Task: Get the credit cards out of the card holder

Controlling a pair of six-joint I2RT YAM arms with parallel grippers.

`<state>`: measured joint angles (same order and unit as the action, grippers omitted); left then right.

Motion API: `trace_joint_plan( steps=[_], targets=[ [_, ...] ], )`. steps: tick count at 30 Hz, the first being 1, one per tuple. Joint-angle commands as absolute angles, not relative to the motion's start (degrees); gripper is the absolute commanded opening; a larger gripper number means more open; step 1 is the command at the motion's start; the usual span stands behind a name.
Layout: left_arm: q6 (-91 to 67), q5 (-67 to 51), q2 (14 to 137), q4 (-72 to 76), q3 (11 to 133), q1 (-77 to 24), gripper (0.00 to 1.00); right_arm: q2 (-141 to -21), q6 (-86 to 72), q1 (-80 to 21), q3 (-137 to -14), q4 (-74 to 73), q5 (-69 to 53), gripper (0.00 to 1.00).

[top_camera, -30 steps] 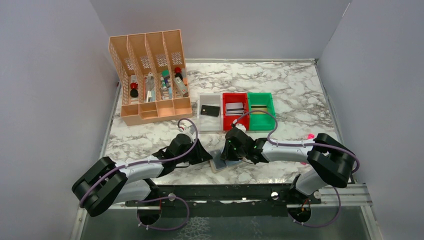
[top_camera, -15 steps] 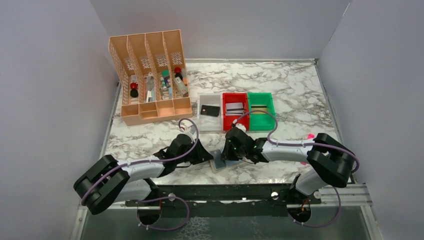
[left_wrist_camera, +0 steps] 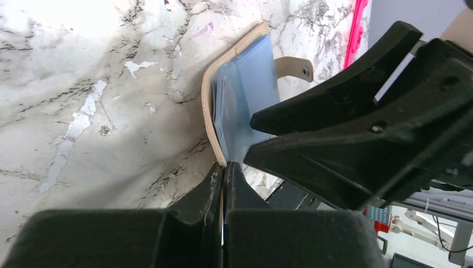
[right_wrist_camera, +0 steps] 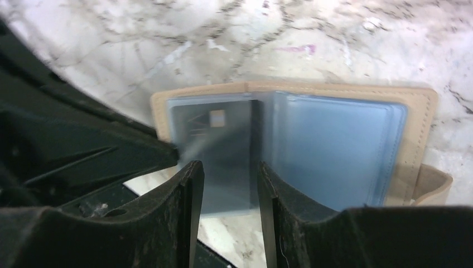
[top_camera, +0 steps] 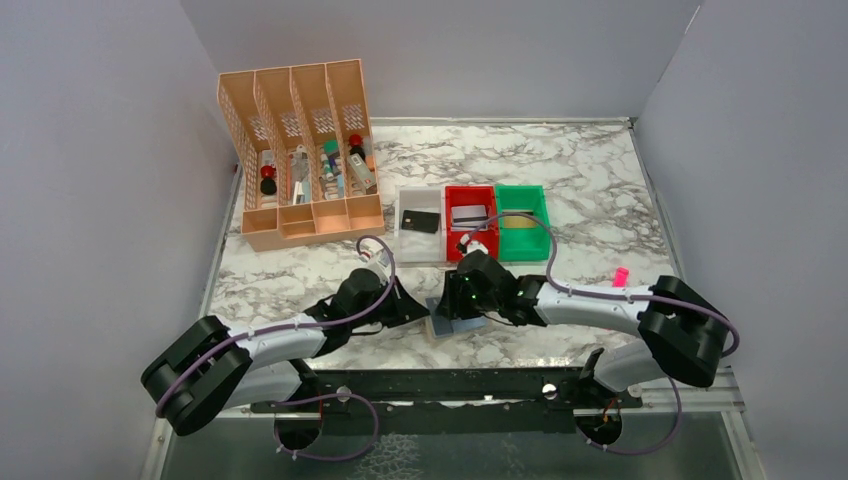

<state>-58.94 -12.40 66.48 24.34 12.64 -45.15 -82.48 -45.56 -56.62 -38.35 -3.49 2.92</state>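
The card holder [right_wrist_camera: 334, 145] lies open on the marble near the front edge, with two blue-grey panels and a tan border; it also shows in the top view [top_camera: 441, 326]. A grey card with a chip [right_wrist_camera: 223, 139] sits in its left panel. My left gripper [left_wrist_camera: 224, 166] is shut on the holder's tan edge [left_wrist_camera: 207, 111]. My right gripper [right_wrist_camera: 227, 167] is open, its fingers on either side of the grey card just above it. In the top view the left gripper [top_camera: 420, 315] and right gripper [top_camera: 454, 310] meet at the holder.
A white bin [top_camera: 410, 245] holds a black card [top_camera: 420, 221], a red bin [top_camera: 452, 240] a silver-grey card [top_camera: 468, 214], and a green bin [top_camera: 545, 225] a gold-striped card [top_camera: 517, 217]. An orange slotted organizer [top_camera: 300, 150] stands back left. A pink marker [top_camera: 620, 275] lies at the right.
My right arm's elbow has swung right, uncovering the pink marker, and its gripper has shifted slightly left over the holder. My left gripper has shut on the holder.
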Motion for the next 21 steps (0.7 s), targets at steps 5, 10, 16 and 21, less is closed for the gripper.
trace_joint_plan(
  steps=[5,10,16,21],
  targets=[
    [-58.10,-14.75,64.96,27.60,15.06,-45.52,0.00,-79.45,-37.56,-56.75,-37.48,1.36,-7.26,0.49],
    [-58.10,-14.73,64.72,27.42,15.61,-45.52,0.01,-82.64,-37.21,-56.77,-37.51,2.83,-10.76,0.50],
    [-57.66,-14.88,65.34,27.18,16.11,-45.52,0.02,-84.33,-39.52,-56.71,-37.47,1.94,-8.18,0.36],
    [-57.44,-14.36,65.65,26.51,16.00,-45.44,0.02,-82.30,-39.51,-56.78,-36.94,2.07,-7.74,0.18]
  ],
)
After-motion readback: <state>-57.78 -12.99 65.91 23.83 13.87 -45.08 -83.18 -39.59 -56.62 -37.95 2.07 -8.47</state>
